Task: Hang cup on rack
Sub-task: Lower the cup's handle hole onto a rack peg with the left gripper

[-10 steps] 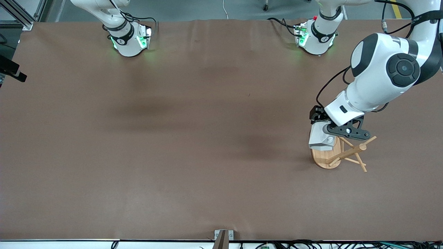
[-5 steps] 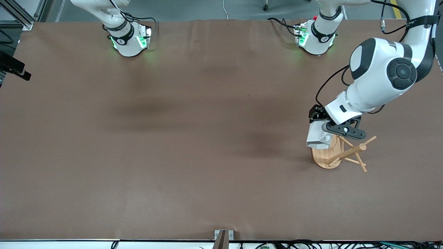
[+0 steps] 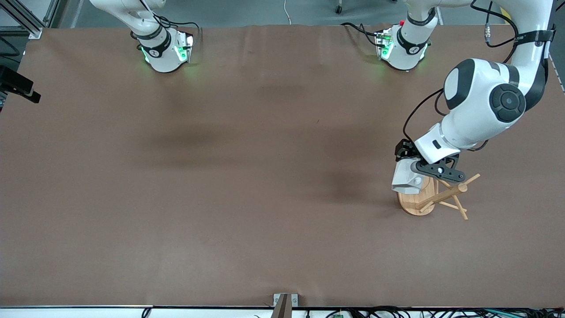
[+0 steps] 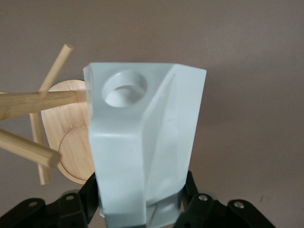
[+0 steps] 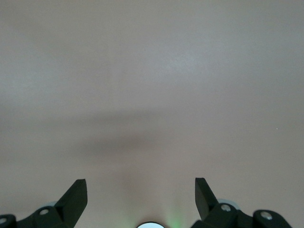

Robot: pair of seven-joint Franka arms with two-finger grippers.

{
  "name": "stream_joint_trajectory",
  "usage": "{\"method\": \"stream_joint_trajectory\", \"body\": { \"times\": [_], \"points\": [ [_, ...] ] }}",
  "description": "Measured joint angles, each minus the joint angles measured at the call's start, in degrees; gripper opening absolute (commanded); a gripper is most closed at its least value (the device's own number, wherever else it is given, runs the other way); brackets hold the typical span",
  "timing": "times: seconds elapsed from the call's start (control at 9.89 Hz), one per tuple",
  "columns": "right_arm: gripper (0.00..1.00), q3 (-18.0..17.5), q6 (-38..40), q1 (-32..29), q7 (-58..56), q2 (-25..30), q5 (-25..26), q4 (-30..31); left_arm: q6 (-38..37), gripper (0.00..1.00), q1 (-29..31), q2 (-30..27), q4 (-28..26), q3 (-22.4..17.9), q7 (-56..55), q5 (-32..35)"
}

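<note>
The white faceted cup (image 3: 407, 179) hangs in the air over the edge of the rack's oval base (image 3: 412, 204), with my left gripper (image 3: 417, 164) shut on it. In the left wrist view the cup (image 4: 142, 142) fills the middle, and the round hole of its handle tab (image 4: 124, 89) faces the camera. The black fingers (image 4: 89, 192) clamp the cup's lower walls. The bamboo rack (image 4: 71, 142) shows beside the cup, its pegs (image 4: 28, 146) just off the tab and not through the hole. My right gripper (image 5: 140, 183) waits open over bare table.
The brown table cover (image 3: 247, 176) spreads wide toward the right arm's end. The rack's post and angled pegs (image 3: 448, 194) stick out beside the cup. Both arm bases (image 3: 163, 53) stand along the table's top edge.
The left arm's elbow and wrist have come down a little. The cup stays over the rack's base, shifted only slightly. The right gripper has not moved.
</note>
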State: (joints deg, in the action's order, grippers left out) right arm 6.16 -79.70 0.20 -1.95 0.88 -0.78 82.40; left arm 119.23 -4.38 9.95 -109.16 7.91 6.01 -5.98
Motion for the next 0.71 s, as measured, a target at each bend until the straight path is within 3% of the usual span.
{"method": "stream_joint_trajectory", "body": {
  "times": [0.71],
  "points": [
    [1.0,-0.2,-1.0,0.0,0.0,0.0,1.6,0.0,0.0,0.26,-0.1,0.6,0.0,-2.6,4.1,0.0]
  ]
}}
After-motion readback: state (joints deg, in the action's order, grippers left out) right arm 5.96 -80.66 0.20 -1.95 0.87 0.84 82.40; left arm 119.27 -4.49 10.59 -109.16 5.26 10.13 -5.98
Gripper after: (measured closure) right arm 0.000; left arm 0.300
